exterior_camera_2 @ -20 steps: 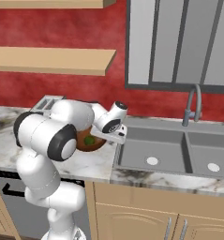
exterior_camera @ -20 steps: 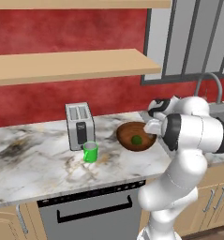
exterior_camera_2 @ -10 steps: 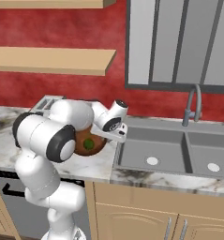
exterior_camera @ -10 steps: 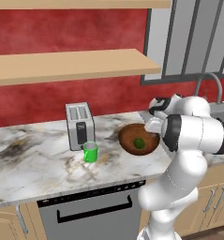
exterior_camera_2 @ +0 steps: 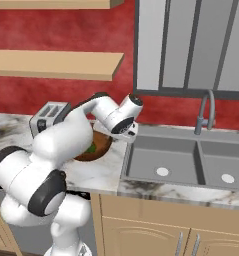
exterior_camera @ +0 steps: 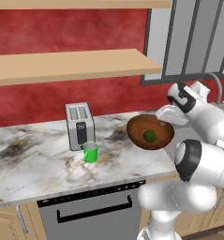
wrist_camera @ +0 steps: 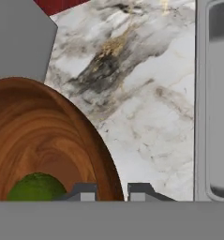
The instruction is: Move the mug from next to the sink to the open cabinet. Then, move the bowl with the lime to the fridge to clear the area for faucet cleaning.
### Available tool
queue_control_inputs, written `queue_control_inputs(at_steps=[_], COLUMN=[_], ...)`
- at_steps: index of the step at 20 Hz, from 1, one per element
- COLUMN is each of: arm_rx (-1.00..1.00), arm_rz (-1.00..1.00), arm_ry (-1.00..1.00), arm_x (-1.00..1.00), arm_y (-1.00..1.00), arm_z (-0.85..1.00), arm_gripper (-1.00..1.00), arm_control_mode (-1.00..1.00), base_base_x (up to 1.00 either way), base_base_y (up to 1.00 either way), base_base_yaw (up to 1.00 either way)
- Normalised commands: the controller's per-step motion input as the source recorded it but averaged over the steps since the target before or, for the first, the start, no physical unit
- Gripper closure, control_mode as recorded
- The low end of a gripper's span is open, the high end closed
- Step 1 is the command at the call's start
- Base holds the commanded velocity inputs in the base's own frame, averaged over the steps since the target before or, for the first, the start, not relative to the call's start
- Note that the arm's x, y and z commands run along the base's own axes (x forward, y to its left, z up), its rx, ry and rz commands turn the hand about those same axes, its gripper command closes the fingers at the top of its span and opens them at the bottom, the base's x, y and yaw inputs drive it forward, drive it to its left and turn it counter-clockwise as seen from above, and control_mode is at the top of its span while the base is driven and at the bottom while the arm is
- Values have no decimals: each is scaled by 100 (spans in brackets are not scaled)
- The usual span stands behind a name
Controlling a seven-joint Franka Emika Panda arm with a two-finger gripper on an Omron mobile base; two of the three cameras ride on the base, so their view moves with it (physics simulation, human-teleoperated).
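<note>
Bowl (exterior_camera: 150, 131): round grained wood, tilted, rim pinched by end effector (wrist_camera: 111, 192); round lime (exterior_camera: 150, 136) inside.

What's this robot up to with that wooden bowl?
The robot's gripper is clamped on the rim of the bowl and holds it lifted and tilted above the marble counter, with the lime sitting inside. The sink lies just beside it, with the faucet behind. A small green mug stands on the counter in front of the toaster, not in any cabinet.
</note>
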Motion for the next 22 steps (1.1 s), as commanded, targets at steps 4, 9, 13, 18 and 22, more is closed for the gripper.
queue_control_inputs(at_steps=[4,9,13,18,22], arm_rx=[13,10,3,1,0], arm_rz=[0,0,-8,-16,-12], arm_ry=[-15,-18,-12,2,7], arm_x=[-94,-96,-62,-9,0], arm_y=[-2,0,0,0,0], arm_z=[100,100,100,80,28], arm_gripper=[100,100,100,100,100], arm_control_mode=[-100,-100,-100,-100,-100], base_base_x=[0,0,0,0,0], base_base_y=[0,0,0,0,0], base_base_yaw=[0,0,0,0,0])
